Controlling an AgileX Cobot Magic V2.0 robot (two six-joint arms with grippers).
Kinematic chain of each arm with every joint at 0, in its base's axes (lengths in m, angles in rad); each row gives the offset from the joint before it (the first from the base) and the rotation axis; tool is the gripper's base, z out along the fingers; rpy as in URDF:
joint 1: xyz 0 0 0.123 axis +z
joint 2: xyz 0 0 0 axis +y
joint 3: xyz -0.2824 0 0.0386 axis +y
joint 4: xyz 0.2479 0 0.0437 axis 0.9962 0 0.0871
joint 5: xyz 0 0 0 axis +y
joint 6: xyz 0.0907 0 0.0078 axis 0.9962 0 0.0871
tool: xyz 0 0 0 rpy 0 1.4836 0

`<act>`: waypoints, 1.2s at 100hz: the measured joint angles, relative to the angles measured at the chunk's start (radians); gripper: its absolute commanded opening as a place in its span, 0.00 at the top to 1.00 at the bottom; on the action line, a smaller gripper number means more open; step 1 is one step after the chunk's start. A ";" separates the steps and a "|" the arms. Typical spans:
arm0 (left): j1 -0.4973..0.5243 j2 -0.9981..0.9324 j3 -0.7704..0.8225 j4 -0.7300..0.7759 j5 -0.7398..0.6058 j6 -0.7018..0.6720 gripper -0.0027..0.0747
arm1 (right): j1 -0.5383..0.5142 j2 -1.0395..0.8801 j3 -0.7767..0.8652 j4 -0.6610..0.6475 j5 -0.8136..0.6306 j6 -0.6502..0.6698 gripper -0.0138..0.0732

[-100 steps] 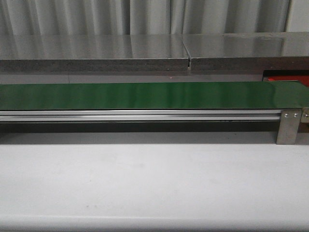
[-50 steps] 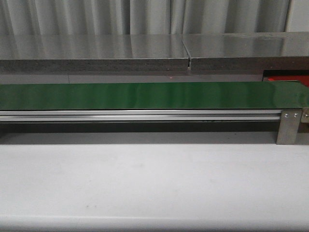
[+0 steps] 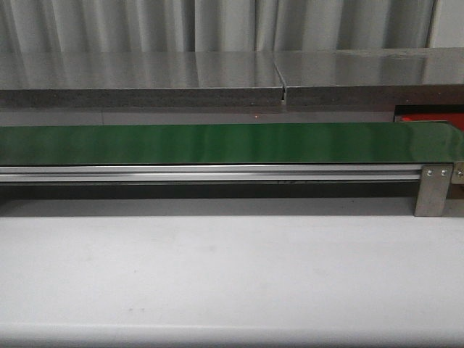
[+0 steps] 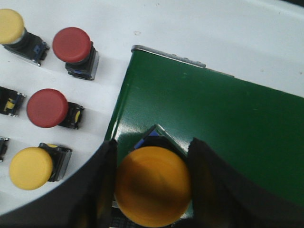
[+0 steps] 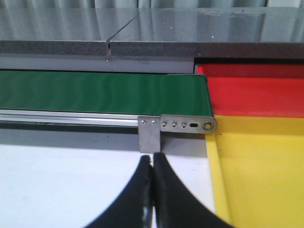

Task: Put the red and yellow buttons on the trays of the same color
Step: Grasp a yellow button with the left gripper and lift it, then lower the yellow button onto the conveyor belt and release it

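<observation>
The left claw grips a yellow mushroom-head push button between its black fingers, above the green conveyor belt near its end edge, cap facing the wrist camera, its long axis running away from the lens. The right claw is closed, empty.

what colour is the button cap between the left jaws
Yellow, leaning orange. The button sits between the left gripper jaws over the green belt; clearest in the left wrist view.

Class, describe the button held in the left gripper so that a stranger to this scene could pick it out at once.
Find the green conveyor belt in the left wrist view. Over its end, near the white table, the left gripper clamps a yellow button between its dark fingers. The other yellow and red buttons lie loose on the table; this one alone is gripped.
</observation>
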 measured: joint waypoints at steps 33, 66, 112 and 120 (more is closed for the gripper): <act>-0.057 0.099 -0.032 0.028 0.003 0.000 0.91 | 0.000 0.000 0.000 0.000 0.000 0.000 0.98; -0.062 0.100 -0.036 0.036 0.003 0.002 0.41 | 0.000 0.000 0.000 0.000 0.000 0.000 0.98; -0.124 0.100 -0.123 0.036 0.000 0.023 0.11 | 0.000 0.000 0.000 0.000 0.000 0.000 0.98; -0.124 0.095 -0.143 0.034 0.017 0.025 0.11 | 0.000 0.000 0.000 0.000 0.000 0.000 0.98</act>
